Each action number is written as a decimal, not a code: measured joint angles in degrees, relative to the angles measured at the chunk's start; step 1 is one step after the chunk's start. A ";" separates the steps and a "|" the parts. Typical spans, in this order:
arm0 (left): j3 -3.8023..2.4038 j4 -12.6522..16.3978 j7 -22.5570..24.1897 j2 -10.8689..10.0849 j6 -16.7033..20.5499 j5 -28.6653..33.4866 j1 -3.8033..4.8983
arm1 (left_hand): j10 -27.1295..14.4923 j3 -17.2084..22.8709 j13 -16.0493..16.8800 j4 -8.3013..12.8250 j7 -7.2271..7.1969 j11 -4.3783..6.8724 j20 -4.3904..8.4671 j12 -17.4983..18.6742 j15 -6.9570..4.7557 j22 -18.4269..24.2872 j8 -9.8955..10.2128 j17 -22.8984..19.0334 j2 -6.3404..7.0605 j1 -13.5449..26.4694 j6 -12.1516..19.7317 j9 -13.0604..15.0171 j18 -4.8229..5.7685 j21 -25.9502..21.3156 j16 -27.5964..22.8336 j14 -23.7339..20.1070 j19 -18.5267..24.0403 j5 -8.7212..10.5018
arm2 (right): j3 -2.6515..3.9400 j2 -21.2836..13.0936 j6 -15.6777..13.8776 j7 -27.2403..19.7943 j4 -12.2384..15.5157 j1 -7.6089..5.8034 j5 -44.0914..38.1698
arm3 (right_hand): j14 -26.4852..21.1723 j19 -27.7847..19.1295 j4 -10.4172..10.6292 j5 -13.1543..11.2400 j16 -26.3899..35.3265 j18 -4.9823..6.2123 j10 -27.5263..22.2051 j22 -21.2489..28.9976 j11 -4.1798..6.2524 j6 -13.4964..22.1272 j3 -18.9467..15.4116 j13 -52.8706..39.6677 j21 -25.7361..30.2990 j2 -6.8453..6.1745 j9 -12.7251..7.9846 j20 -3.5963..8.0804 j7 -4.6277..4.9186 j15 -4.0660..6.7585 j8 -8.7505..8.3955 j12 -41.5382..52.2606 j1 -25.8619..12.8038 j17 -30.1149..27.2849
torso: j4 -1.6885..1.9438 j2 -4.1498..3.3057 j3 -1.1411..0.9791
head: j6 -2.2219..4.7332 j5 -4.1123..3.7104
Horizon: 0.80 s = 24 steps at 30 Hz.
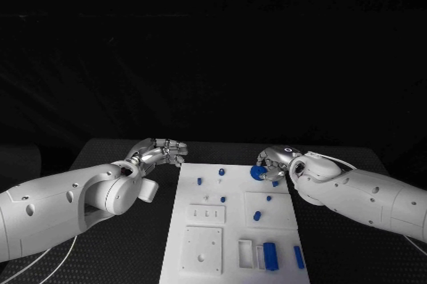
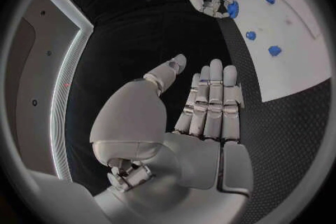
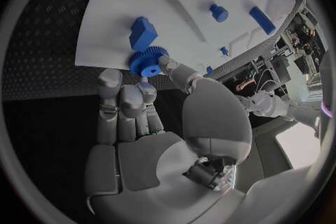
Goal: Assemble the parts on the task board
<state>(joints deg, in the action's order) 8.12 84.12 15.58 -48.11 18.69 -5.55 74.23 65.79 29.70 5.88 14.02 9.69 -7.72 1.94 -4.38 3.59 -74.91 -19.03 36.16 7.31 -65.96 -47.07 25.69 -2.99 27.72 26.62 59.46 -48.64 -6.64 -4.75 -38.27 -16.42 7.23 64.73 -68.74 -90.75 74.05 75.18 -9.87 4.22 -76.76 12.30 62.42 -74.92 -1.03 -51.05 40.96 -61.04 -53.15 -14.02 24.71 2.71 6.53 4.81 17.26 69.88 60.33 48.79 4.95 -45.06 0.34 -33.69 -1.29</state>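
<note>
Head view: right hand [image 1: 274,163] pinching a blue gear [image 1: 258,172] at the task board [image 1: 233,234]'s far right corner, likely carrying it to a seat on the board; left hand [image 1: 160,153] idle just off the board's far left edge. Left wrist view: left hand's fingers [image 2: 213,101] straight, grasping nothing, over bare black counter [image 2: 287,140] beside the board, with free room around. Right wrist view: gear pinched at fingertips above the board's edge, beside a blue block [image 3: 142,33].

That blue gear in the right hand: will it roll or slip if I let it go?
The blue gear looks rigid and light, likely plastic. Round and toothed, it would probably roll if dropped on edge but settle flat on the task board. The right hand pinches its rim only, so it may twist.
</note>
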 measured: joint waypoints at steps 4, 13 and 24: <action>0.01 0.02 -0.01 -0.02 0.00 0.00 0.00 | 0.00 0.00 0.00 0.00 0.00 0.00 0.00 0.00 0.00 0.00 0.00 0.00 0.00 0.00 0.00 0.00 0.05 0.00 0.00 0.00 0.00 0.00 | 0.00 0.02 0.33 0.12 -0.01 -0.07 -0.55 | 0.17 -0.08 0.62 -0.39 0.27 0.00 0.01 0.00 -0.01 0.00 0.68 0.00 -0.10 0.53 0.14 0.05 0.00 0.25 0.36 0.00 -0.07 0.13 | -0.01 0.01 0.04 | -0.06 0.00; 0.01 0.10 -0.02 -0.12 0.00 -0.01 0.00 | 0.00 0.00 0.00 0.00 0.00 0.00 0.00 0.00 0.00 -0.01 0.00 0.05 0.00 0.00 0.00 0.00 -0.13 0.00 0.00 0.00 0.00 0.00 | -0.03 0.09 0.20 0.20 0.03 -0.05 -2.07 | 0.29 -0.59 0.29 -0.50 0.49 0.01 0.07 0.00 0.70 0.00 3.01 0.01 -0.94 2.52 0.75 -0.04 -0.01 1.07 1.98 -0.01 0.38 0.52 | -0.07 0.02 0.04 | -0.08 -0.01; 0.00 0.08 -0.03 -0.08 0.01 -0.03 0.00 | -0.01 0.00 0.00 0.00 0.00 0.01 -0.01 0.00 0.00 -0.04 0.00 0.11 0.00 0.00 0.00 0.00 -0.28 0.00 0.00 0.00 0.00 0.00 | -0.20 0.24 -0.98 1.13 0.55 0.19 -6.47 | 0.37 -0.79 0.16 -0.50 0.71 0.01 0.46 0.01 1.29 0.00 3.20 0.08 -1.45 2.72 1.34 -0.25 -0.01 1.54 2.58 -0.07 0.18 0.84 | -0.05 0.03 0.04 | -0.02 -0.12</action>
<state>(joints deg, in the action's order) 8.12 84.21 15.55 -48.19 18.70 -5.57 74.23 65.79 29.70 5.88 14.02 9.69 -7.71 1.93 -4.38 3.59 -74.94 -19.03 36.27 7.31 -65.96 -47.07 25.69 -3.27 27.72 26.62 59.46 -48.64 -6.64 -4.95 -38.02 -17.40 8.36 65.28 -68.55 -97.23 74.42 74.38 -9.71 3.72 -76.05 12.31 62.88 -74.91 0.26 -51.05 44.16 -60.96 -54.60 -11.30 26.06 2.46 6.52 6.35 19.85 69.81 60.51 49.63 4.91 -45.03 0.38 -33.71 -1.41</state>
